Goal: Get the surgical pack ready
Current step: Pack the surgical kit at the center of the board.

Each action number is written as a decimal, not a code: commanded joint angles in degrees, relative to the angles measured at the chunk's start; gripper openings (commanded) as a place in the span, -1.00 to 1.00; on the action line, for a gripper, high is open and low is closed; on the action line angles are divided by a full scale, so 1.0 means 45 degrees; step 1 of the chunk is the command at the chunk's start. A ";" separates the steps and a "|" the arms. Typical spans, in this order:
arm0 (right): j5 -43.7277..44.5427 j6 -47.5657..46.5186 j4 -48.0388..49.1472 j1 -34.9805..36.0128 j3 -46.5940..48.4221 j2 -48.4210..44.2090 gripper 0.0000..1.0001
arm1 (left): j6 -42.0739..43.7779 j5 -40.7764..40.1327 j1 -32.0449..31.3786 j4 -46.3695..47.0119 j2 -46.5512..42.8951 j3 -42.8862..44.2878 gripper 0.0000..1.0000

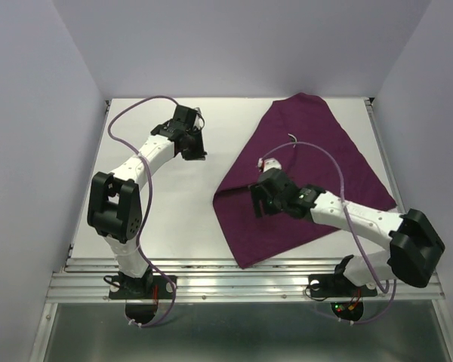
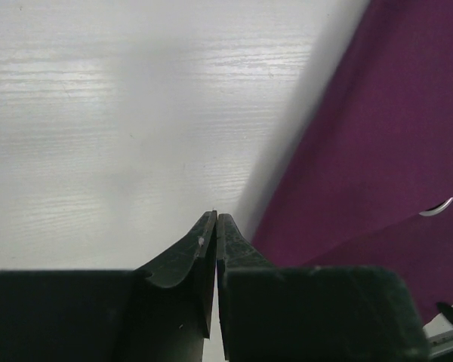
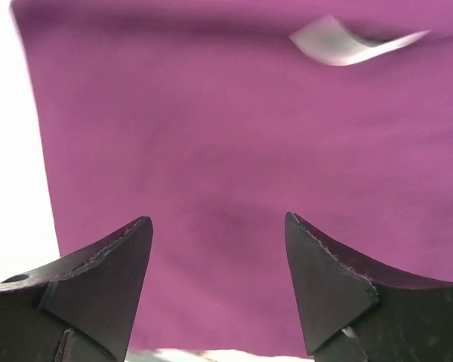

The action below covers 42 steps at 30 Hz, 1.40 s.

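Presently your right gripper (image 3: 217, 220) hangs spread over the purple cloth (image 1: 302, 121), seemingly to pinch a fold; your left gripper (image 2: 216, 216) waits pressed together at eleven o'clock.

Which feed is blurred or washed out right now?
Top external: sharp and evenly lit, the purple cloth clear. Left wrist: the table is bright but its grain is readable, a soft shadow band runs along the cloth edge, and the left fingers are dark and slightly soft. Right wrist: worst; the table at the left edge is blown out white, the pale strip near the top is smeared, and the right fingers are in shadow.
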 commanded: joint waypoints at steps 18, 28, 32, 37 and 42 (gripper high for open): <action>-0.4119 0.0505 0.3132 -0.9530 0.2000 0.3277 -0.07 | -0.1473 0.1260 -0.3703 0.0459 -0.4239 -0.6404 0.03; -0.4880 0.0406 0.3835 -0.9531 0.2547 0.4625 -0.41 | -0.1862 0.1241 -0.4388 0.0771 -0.4220 -0.6894 0.10; -0.5192 0.0406 0.3933 -0.9531 0.2761 0.5094 -0.42 | -0.1922 0.1124 -0.4388 0.0772 -0.4200 -0.6894 0.09; -0.5564 0.0621 0.4225 -0.9531 0.2762 0.5311 -0.57 | -0.1922 0.1026 -0.4407 0.0772 -0.4103 -0.6835 0.07; -0.5565 0.0855 0.4421 -0.9531 0.2606 0.5213 -0.72 | -0.1941 0.1046 -0.4388 0.0733 -0.3732 -0.6718 -0.09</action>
